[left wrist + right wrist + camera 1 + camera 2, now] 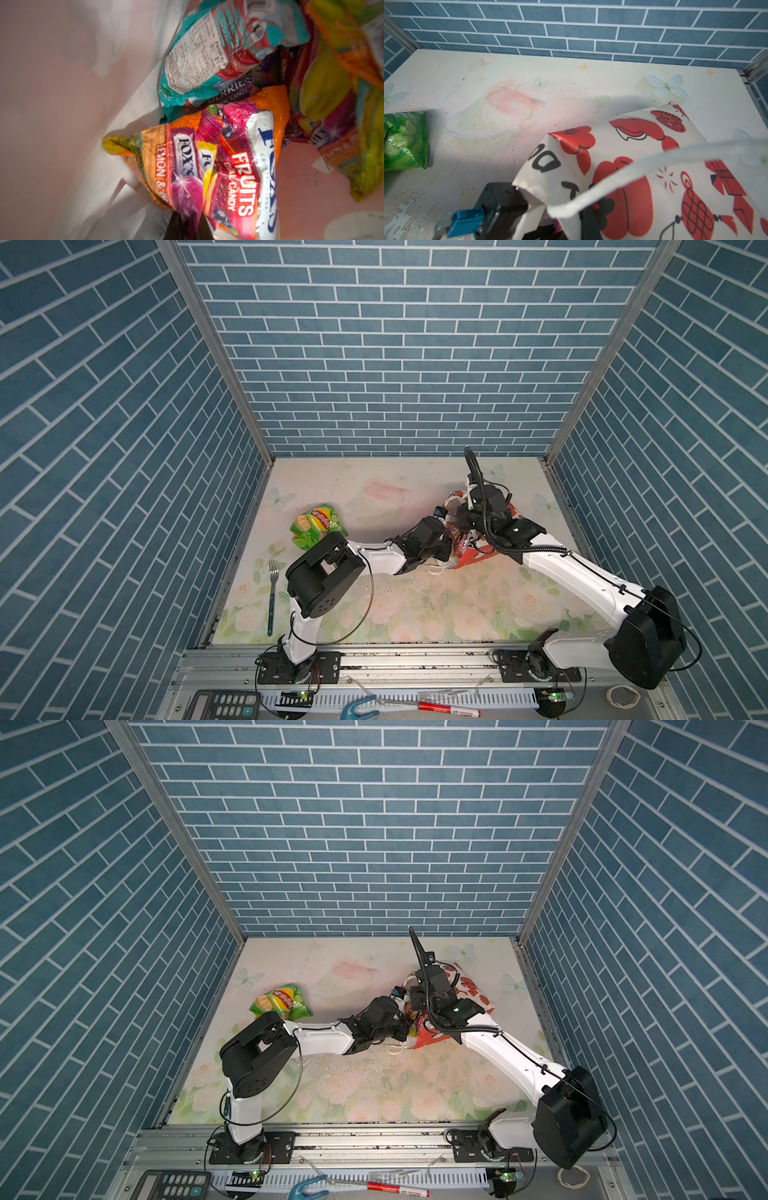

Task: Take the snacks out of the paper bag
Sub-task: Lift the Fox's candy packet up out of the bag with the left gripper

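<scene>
In the paper bag (633, 145), the left gripper (185, 225) pinches the orange FOX'S packet (228, 166), fingers mostly cut off. The right gripper (584, 226) nips the bag's rim, tips hidden.

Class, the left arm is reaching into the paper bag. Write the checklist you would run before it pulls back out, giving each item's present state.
1. Mouth held up: right gripper shut on the paper bag rim: ok.
2. Reach: left gripper inside the bag, at the orange FOX'S packet: ok.
3. Firm grip on that packet: cannot tell; only two dark fingertips show.
4. Orange packet lies on top of the purple Berries packet: ok.
5. Bare table beside the green chip bag for setting down: ok.
</scene>
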Tool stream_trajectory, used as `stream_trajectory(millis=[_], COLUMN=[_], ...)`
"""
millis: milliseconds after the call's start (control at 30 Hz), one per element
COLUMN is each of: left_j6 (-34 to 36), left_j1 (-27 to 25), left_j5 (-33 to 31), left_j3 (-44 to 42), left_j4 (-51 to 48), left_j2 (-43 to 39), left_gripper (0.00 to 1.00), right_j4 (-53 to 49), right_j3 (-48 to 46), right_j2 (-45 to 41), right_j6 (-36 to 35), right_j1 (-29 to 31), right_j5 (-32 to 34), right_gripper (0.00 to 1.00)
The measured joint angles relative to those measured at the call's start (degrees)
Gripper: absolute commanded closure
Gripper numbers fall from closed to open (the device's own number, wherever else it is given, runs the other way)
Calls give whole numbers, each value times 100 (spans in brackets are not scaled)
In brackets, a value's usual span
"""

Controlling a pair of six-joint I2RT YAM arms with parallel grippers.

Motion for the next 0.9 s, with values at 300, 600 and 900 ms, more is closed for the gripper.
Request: stream_trajectory(millis=[300,600,900], left_j6=[61,138,219], left_j1=[0,11,11], left_j5=[0,-39,-125], left_j3=[-157,-291,-535], left_j4=[-264,-415,-588], left_j2=[-584,-1158,-1563], left_gripper=[100,100,100], right_j4=[-17,-13,-11], right_j3=[0,0,0], right_j2=[-52,-63,-76], right_j6=[22,26,72], right_j1=[0,0,0], right_j5=[155,195,199], right_gripper=[100,100,100])
